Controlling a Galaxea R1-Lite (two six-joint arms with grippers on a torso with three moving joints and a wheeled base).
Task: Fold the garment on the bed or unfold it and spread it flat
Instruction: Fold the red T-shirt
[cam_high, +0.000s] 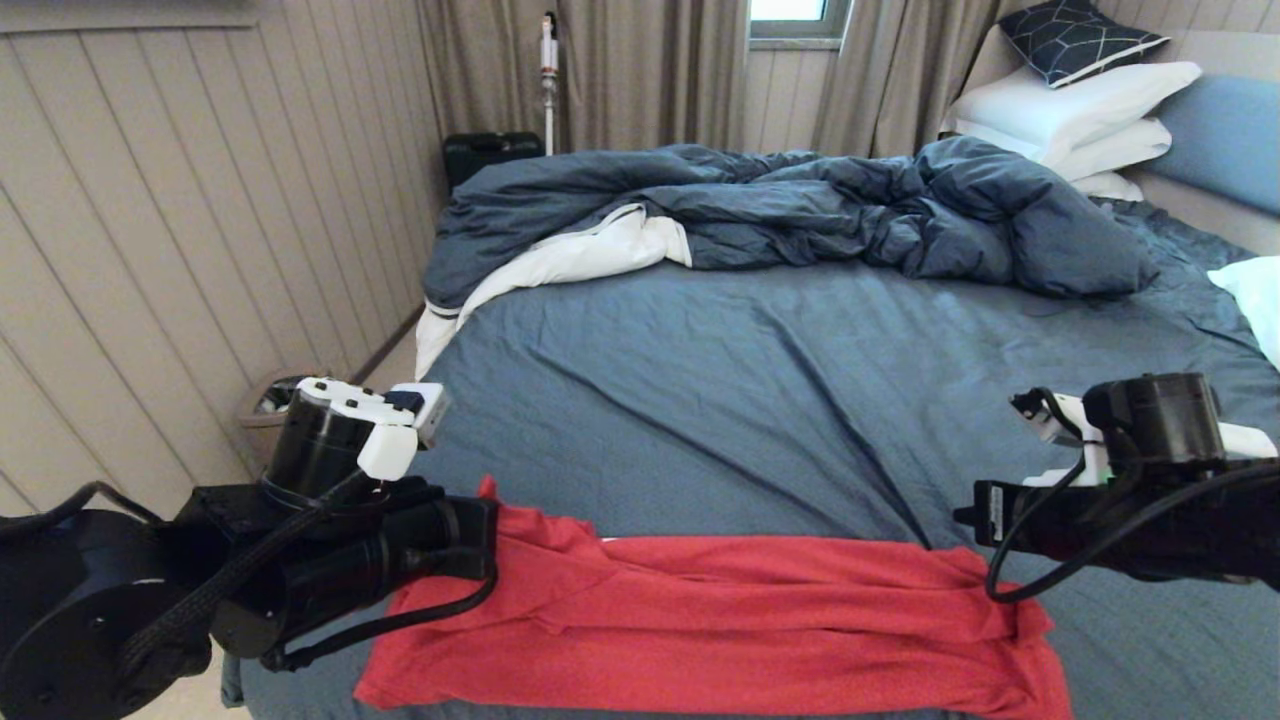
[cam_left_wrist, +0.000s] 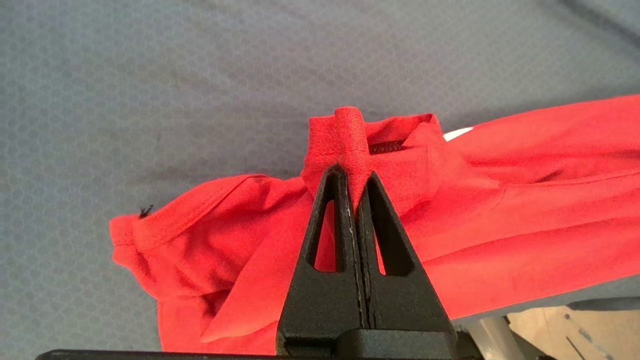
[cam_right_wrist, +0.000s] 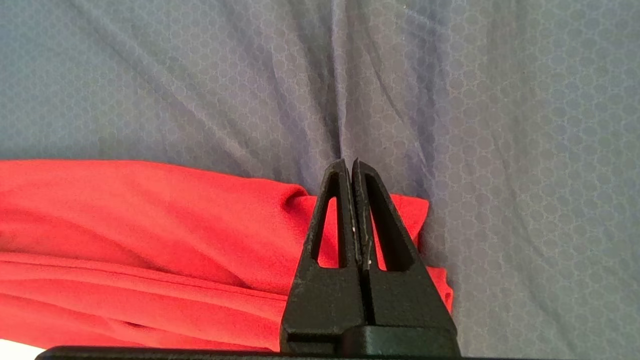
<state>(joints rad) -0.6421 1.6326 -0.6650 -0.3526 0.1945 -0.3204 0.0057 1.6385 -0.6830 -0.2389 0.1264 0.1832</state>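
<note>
The garment (cam_high: 700, 610) lies as a long band across the near edge of the bed (cam_high: 800, 380). The left gripper (cam_left_wrist: 354, 185), jaws closed, pinches a raised fold at one end, presumably to carry it. The right gripper (cam_right_wrist: 350, 167), closed over the opposite end, shows no cloth between its tips. The duvet (cam_high: 800, 210) is bunched beyond.

Matt red knit garment (cam_high: 720, 610); honeycomb-textured cloth bed (cam_high: 760, 400).

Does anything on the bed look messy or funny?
Yes. The dark blue duvet is bunched in a heap at the far side of the bed, its white lining flopped out. The red T-shirt lies rumpled, one end pinched up by the left gripper.
</note>
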